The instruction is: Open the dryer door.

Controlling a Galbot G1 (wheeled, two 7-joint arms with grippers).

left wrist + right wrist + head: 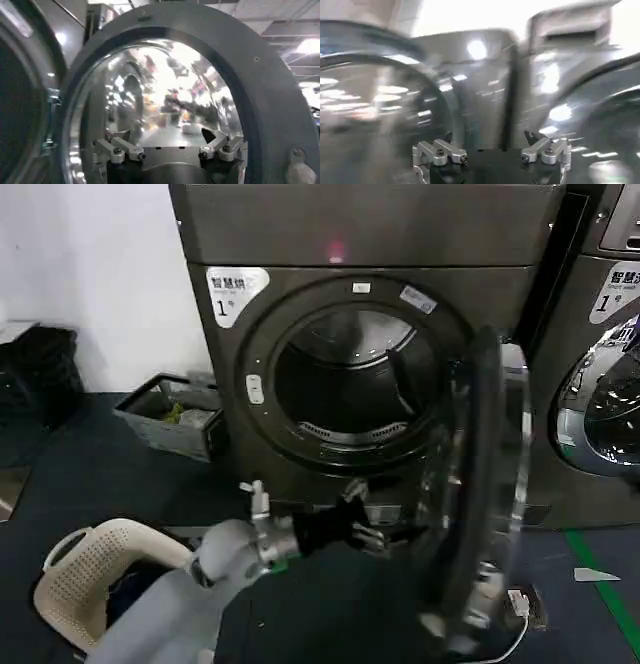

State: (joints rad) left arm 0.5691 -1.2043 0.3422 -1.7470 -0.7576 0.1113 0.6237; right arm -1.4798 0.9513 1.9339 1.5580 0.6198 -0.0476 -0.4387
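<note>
Two machines stand side by side. White laundry basket (85,579): on the dark floor, just left of the left arm. Grey tray (170,419): on the floor, against the dryer's front corner. Dryer (370,244): bronze-grey, "1" sticker (236,292), pink light (336,252) lit, round drum opening (350,384) exposed above and beyond the left fingers. Left gripper (372,534): low before the dryer's base, fingers (120,150) spread apart, grasping nothing. Dryer door (480,484): swung wide open, edge-on, just beyond the left fingertips; grey inner rim and bulging glass face them. Right gripper (492,150): fingers (546,149) released, apart, empty, close before shiny machine fronts. Second machine (600,384): door closed.
</note>
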